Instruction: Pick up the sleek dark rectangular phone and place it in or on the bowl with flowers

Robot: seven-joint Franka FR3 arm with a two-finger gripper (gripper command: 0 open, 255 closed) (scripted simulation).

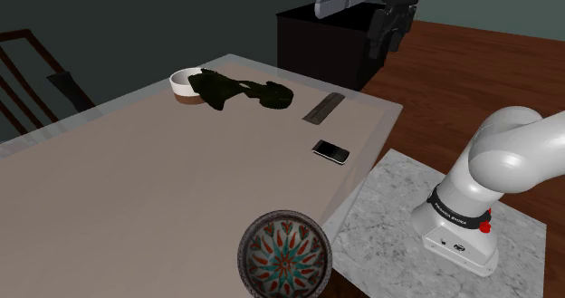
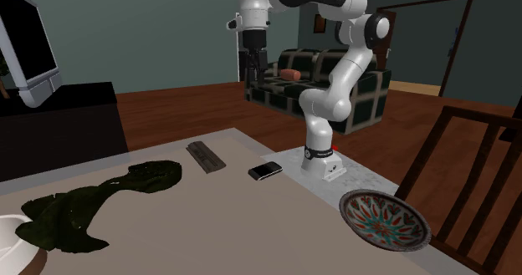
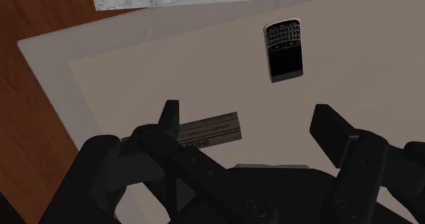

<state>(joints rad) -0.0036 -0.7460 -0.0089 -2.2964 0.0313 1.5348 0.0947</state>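
Your fingers (image 3: pixel 170 119) stood wide apart (holding nothing). The phone (image 3: pixel 284 50) lay flat on the table (image 3: pixel 136 80), well beyond their tips.

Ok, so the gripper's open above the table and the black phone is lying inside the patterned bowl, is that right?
Not quite. The gripper is open above the table, but the black phone lies flat on the table, well apart from the empty patterned bowl near the table's edge. The shoulder view shows it.
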